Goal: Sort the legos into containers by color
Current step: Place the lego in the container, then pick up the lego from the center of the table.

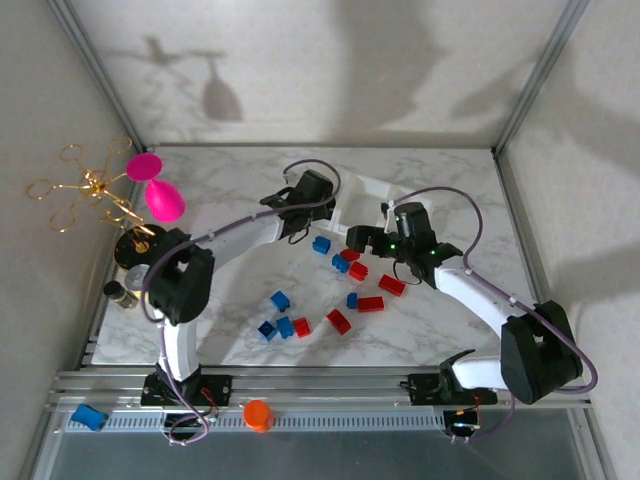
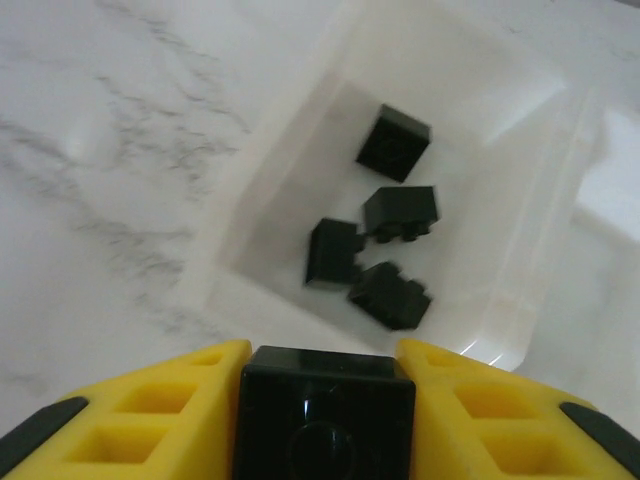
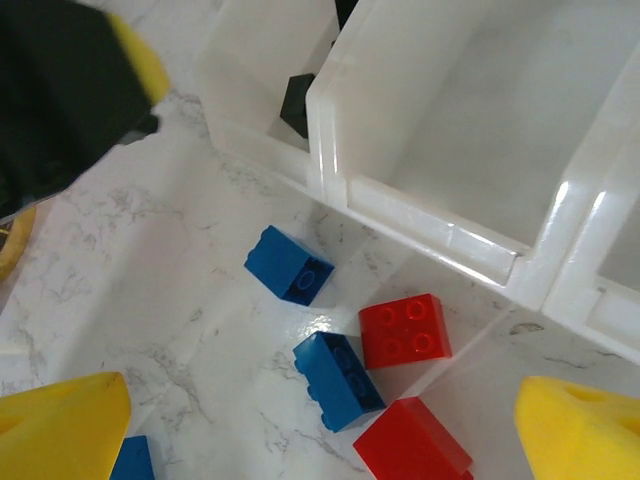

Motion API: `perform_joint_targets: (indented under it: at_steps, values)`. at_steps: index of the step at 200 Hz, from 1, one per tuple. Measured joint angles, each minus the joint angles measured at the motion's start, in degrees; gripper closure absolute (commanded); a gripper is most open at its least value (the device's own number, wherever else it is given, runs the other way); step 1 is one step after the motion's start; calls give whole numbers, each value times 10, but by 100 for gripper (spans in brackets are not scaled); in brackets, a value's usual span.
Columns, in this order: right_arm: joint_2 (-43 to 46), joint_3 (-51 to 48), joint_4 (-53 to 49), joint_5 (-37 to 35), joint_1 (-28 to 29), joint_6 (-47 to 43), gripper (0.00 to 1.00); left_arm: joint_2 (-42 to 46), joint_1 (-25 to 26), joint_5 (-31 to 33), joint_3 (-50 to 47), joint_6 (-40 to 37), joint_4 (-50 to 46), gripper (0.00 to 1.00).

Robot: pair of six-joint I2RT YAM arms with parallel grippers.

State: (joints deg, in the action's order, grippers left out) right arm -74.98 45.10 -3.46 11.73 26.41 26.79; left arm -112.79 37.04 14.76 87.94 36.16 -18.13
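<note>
At the counter's (image 1: 450,180) 12 o'clock, over the tray (image 2: 560,250): I have left fingers (image 2: 150,410) clamped on a black brick (image 2: 325,415), apparently to join four black bricks (image 2: 395,140) below. Right fingers (image 3: 60,430) spread apart over loose bricks (image 3: 405,330).

Each arm is built of white tubular links joined by bulky black joint housings, and the left arm (image 1: 178,285) and the right arm (image 1: 535,352) match in this. A thin mauve cable (image 1: 312,163) loops loosely along the left arm, and a second cable (image 1: 455,194) of the same colour runs along the right one. Small black base blocks (image 1: 185,385) anchor both at the near edge of the table (image 1: 240,170). Small green lights (image 1: 396,243) glow on the right arm's black wrist housing. The left gripper (image 2: 325,400) has bright yellow fingers (image 2: 150,415) moulded with rectangular recesses, with black patches at their outer edges. The right gripper (image 3: 320,425) has yellow fingertips (image 3: 60,430) with rounded corners.
</note>
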Motion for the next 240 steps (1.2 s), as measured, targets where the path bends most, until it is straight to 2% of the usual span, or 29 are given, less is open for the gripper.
perform_joint_targets:
  at_steps: [37, 74, 140, 166, 203, 240]
  values:
    - [16, 0, -6, 4, -20, -1, 1, -103, -10, -7, 114, 0, -7, 59]
    - [17, -2, -8, 3, -25, -5, 1, -174, -28, -19, 196, 0, -23, 52]
    - [17, -2, -21, 4, -25, -20, 1, -185, -32, -34, 224, 0, -44, 48]
    - [17, -2, -33, 5, -25, -29, 1, -136, -32, -37, 172, -2, -41, 47]
    - [17, 1, -57, 4, -13, -45, 1, 12, -27, -39, 40, -5, -8, 41]
    - [5, 17, -77, -12, 29, -61, 1, 146, -14, -47, -94, -3, 45, 36]
